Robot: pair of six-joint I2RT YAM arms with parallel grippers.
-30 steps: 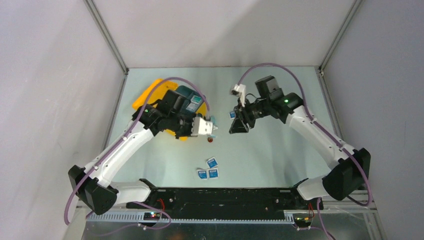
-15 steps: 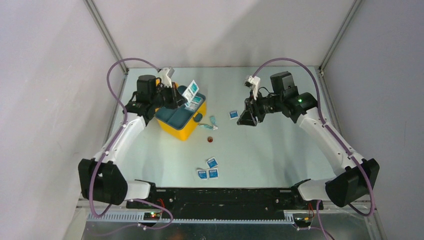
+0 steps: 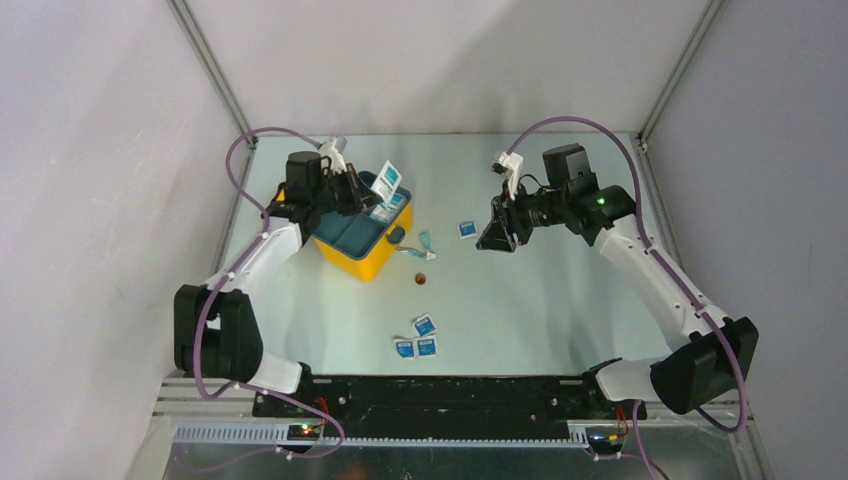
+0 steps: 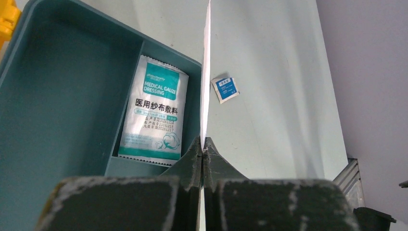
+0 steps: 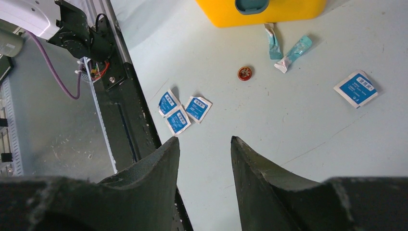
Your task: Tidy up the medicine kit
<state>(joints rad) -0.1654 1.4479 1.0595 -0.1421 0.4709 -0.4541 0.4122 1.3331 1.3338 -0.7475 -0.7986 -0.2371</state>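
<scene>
The yellow medicine kit stands open at the left, with a teal divided tray in it. My left gripper is shut on a white and teal gauze packet and holds it upright over the tray's right edge. In the left wrist view the packet shows edge-on between my shut fingertips. A second gauze packet lies flat in a tray compartment. My right gripper is open and empty above the table, right of the kit; its wrist view shows the jaws apart.
A blue wipe packet lies between the grippers. Two teal sachets and a small red round item lie right of the kit. Three blue packets lie near the front rail. The kit's latch faces the right gripper.
My left arm has swung from in front of the kit to its far side and now holds a gauze packet over the tray. My right gripper has shifted slightly right.
</scene>
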